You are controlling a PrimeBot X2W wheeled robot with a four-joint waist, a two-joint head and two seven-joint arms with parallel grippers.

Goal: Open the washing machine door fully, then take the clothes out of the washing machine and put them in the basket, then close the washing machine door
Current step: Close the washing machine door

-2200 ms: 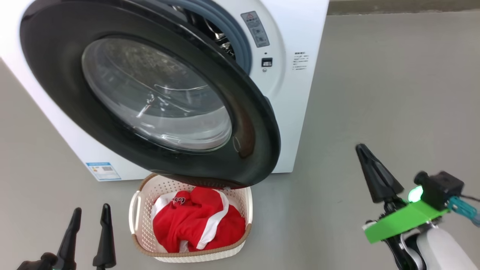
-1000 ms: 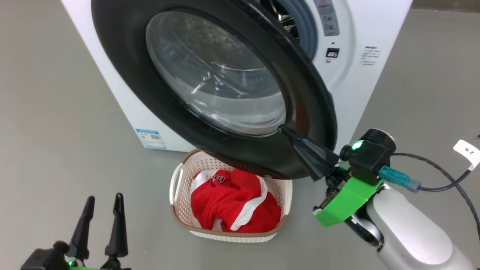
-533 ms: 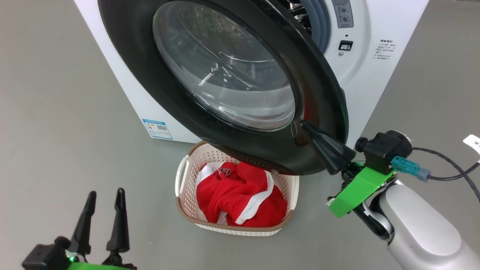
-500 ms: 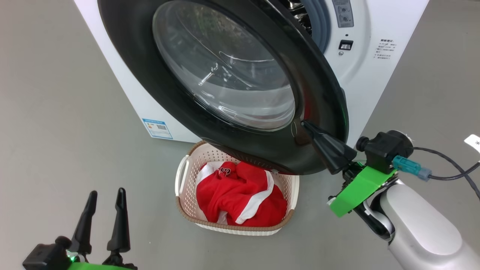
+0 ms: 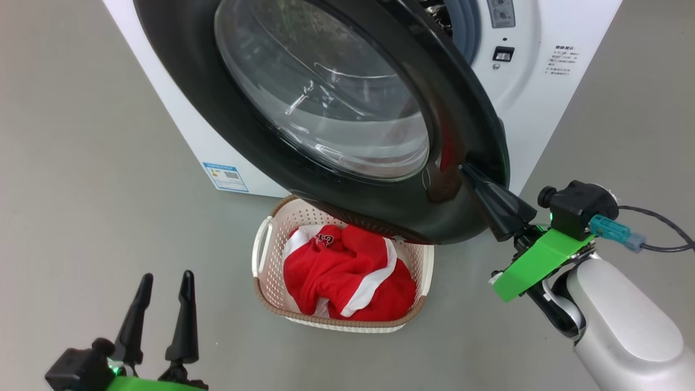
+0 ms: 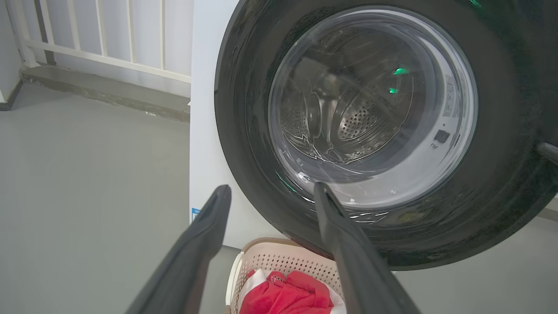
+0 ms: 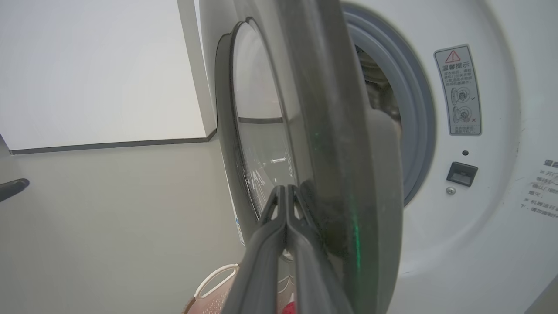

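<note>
Right end effector (image 5: pixel 469 170): closed, empty, tips touching door (image 5: pixel 380 206) near its edge.
Left end effector (image 5: pixel 166 276): spread wide, empty, hovering near basket (image 5: pixel 262 255).

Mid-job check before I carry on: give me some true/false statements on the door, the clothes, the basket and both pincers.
1. The clothes lie in the basket. True.
2. The washing machine door is latched shut. False: it stands ajar, with the grey ring showing behind it.
3. The right pincer is shut, its tip at the door's front face near the free edge. True.
4. The left pincer grips a garment. False: it is open and empty.
5. The basket stands on the floor beneath the door's lower edge. True.
</note>
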